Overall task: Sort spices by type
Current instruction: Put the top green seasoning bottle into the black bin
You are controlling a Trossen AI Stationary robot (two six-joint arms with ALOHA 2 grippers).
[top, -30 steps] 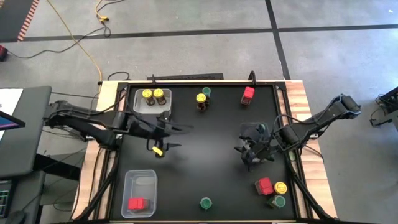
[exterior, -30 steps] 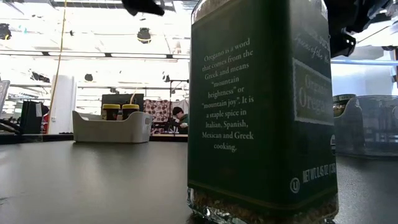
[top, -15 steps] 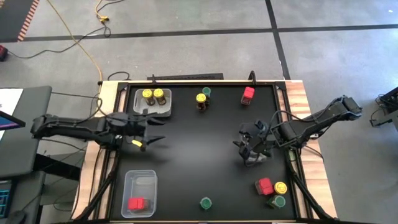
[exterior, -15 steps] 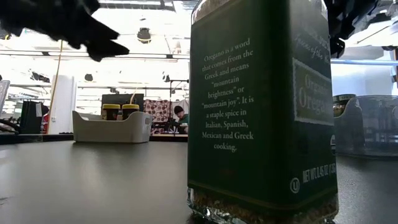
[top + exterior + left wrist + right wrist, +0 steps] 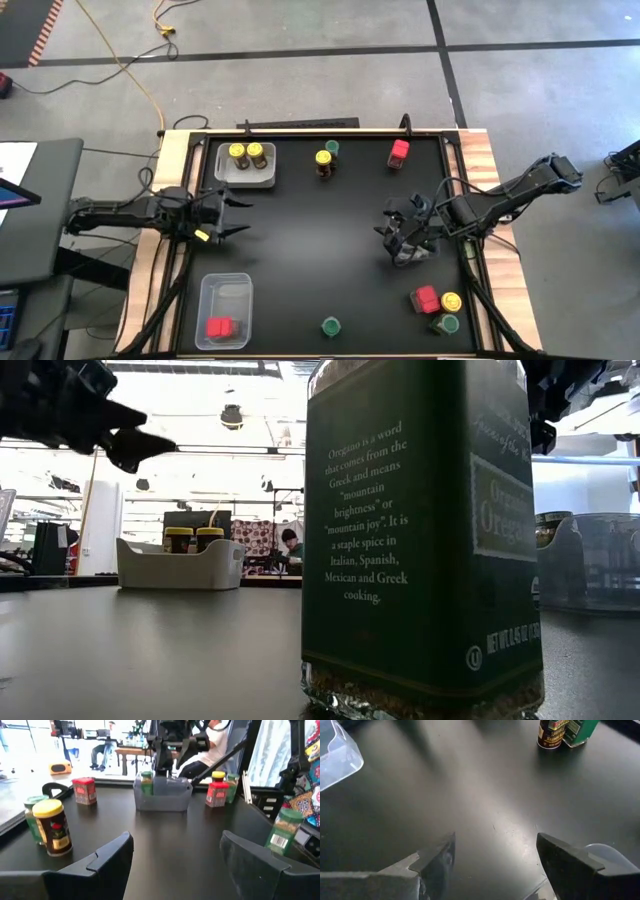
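Note:
My left gripper (image 5: 228, 216) (image 5: 175, 837) is open above the table's left side, near the bin (image 5: 245, 165) with two yellow-lidded jars (image 5: 247, 152). My right gripper (image 5: 393, 236) (image 5: 496, 837) is open over a clear bin (image 5: 162, 799) right of centre, where a green-lidded jar (image 5: 146, 777) stands. A yellow-lidded jar (image 5: 324, 160) and a green one (image 5: 332, 148) stand at the far edge, with a red block (image 5: 399, 152) to their right. A red block, a yellow jar and a green jar (image 5: 440, 308) cluster near the right corner. A green oregano jar (image 5: 420, 530) (image 5: 330, 326) stands at the near edge.
A clear bin (image 5: 224, 310) at the near left corner holds one red block (image 5: 220, 327). The black table top (image 5: 320, 240) lies bare between the two arms. People sit in the room beyond the table's right side in the left wrist view.
My left gripper has drawn back toward the table's left edge, staying open and raised above the table. My right gripper has stayed over its clear bin.

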